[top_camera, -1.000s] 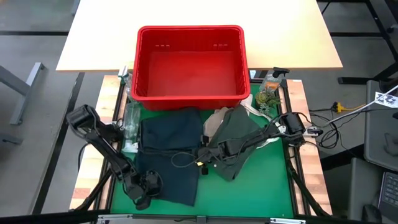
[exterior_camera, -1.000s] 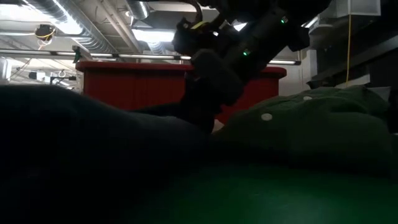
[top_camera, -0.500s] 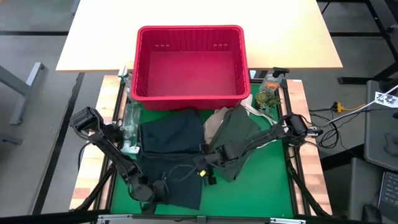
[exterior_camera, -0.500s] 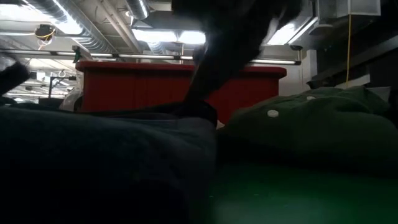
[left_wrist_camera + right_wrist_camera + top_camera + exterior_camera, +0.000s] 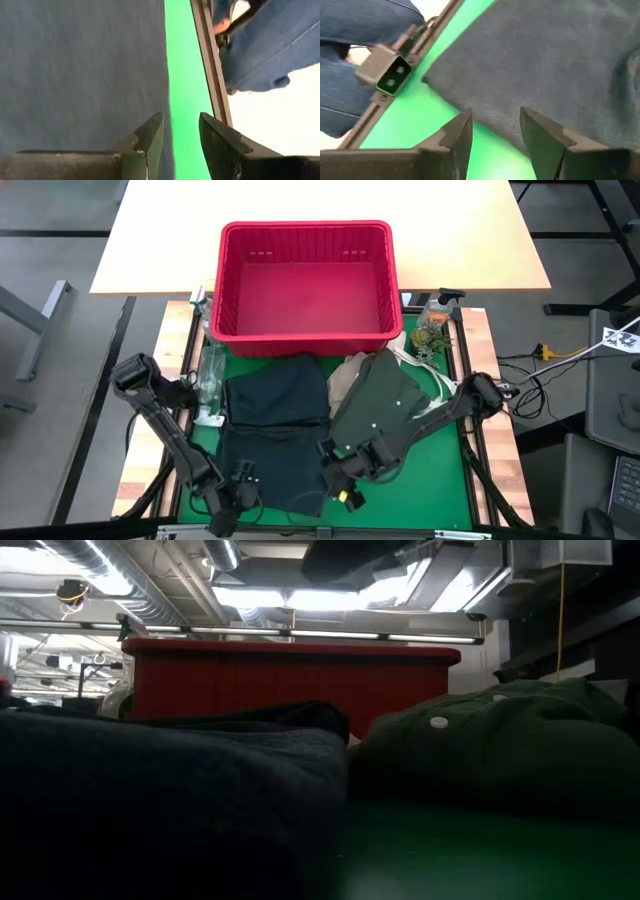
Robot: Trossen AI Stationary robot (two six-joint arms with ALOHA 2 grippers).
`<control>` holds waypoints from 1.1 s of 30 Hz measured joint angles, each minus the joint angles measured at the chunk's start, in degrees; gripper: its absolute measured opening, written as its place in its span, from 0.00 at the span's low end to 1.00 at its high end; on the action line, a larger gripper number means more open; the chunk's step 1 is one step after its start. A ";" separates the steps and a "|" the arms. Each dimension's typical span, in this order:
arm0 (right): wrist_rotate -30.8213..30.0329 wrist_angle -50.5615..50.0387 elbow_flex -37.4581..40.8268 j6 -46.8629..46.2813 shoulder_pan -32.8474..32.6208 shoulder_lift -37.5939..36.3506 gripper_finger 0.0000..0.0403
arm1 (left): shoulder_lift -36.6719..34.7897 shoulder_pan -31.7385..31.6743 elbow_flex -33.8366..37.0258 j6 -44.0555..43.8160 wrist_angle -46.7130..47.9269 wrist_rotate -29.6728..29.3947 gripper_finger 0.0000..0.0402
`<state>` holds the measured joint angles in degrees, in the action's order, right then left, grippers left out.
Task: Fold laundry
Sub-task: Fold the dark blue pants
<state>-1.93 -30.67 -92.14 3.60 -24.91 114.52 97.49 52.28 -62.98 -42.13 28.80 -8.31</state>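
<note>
One dark garment [image 5: 275, 435] flat on the desk [image 5: 440, 455], one green shirt [image 5: 380, 405] beside it. Two pincers, left [image 5: 181, 135] and right [image 5: 496, 131], at its near edge, both part open, empty.

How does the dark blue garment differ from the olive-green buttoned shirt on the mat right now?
The dark blue garment lies spread flat in a rough rectangle; the olive-green shirt is bunched and lies at an angle. The dark garment sits left of centre, the shirt to its right. The shirt shows pale buttons; the dark garment shows none. In the low view the shirt mounds higher. Both rest on the green mat in front of the red basket.
</note>
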 joint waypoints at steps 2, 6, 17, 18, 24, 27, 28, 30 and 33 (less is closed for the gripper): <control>-0.61 0.10 -0.02 -0.14 -0.65 0.00 0.41 | 0.01 1.69 0.00 -3.49 1.25 0.53 0.30; -1.50 0.06 -0.02 -0.22 -0.61 0.00 0.41 | 0.46 4.34 0.00 -7.92 1.77 1.26 0.30; -1.51 0.08 -0.02 -0.29 -0.59 0.00 0.41 | 0.44 2.94 0.00 -22.04 1.81 0.31 0.34; -1.49 0.08 -0.02 -0.29 -0.59 0.00 0.41 | 0.44 2.67 0.00 -22.15 1.98 0.31 0.36; -1.50 0.09 -0.02 -0.29 -0.59 0.00 0.41 | 0.44 1.83 0.00 -20.88 2.05 0.30 0.48; -1.49 -0.06 -0.02 -0.29 -0.59 0.00 0.41 | 0.93 2.42 0.00 -15.20 2.22 -0.14 0.53; -1.49 -0.28 -0.02 -0.29 -0.59 0.00 0.41 | 1.29 2.82 0.00 -13.21 2.26 -0.36 0.54; -1.51 -1.27 -0.02 -0.31 -0.59 0.00 0.41 | 2.16 3.67 0.00 -11.09 2.22 -0.76 0.56; -1.51 -2.81 -0.02 -0.29 -0.59 0.00 0.41 | 4.39 5.07 0.00 -10.82 2.03 -1.60 0.56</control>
<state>-3.44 -33.48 -92.16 3.31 -25.50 114.52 101.89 57.35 -62.98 -52.95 30.83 -9.91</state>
